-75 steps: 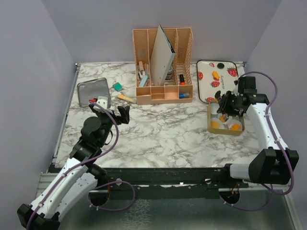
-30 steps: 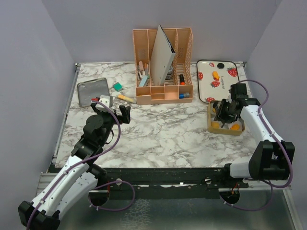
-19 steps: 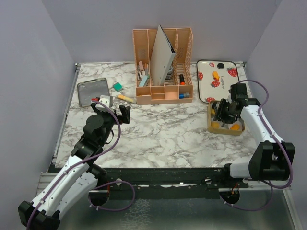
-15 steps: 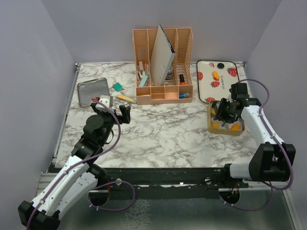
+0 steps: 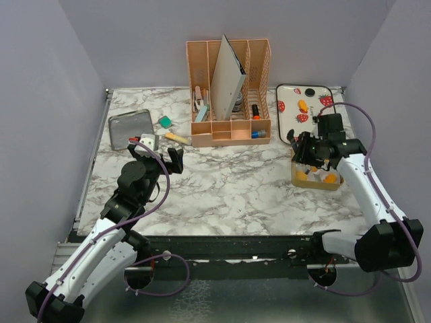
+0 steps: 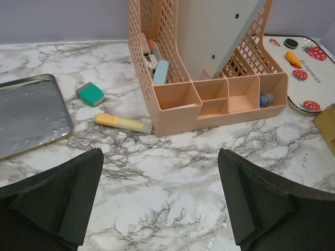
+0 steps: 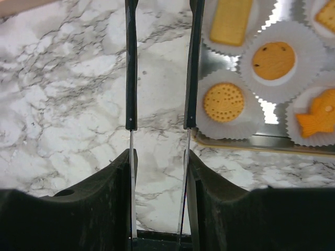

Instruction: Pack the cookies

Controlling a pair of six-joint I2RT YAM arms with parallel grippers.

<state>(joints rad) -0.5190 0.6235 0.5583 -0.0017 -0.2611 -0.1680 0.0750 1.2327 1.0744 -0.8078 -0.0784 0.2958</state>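
Just beside the cookies [image 7: 224, 102] — strawberry tray [image 5: 291, 94], then peach organizer [image 5: 229, 131], highlighter [image 6: 123, 123], eraser [image 6: 90, 94]

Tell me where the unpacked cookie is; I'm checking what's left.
Top view, far right: the cookie lies on the strawberry tray, beside the peach organizer, behind the gold tin.

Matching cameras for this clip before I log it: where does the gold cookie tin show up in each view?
Top external: the gold cookie tin sits at the right, just nearer the arms than the strawberry tray.
Left wrist: only one gold corner shows at the right edge.
Right wrist: it fills the upper right, rim along the bottom, cookies inside.
Shared landmark: the marble tabletop, seen in all three views.
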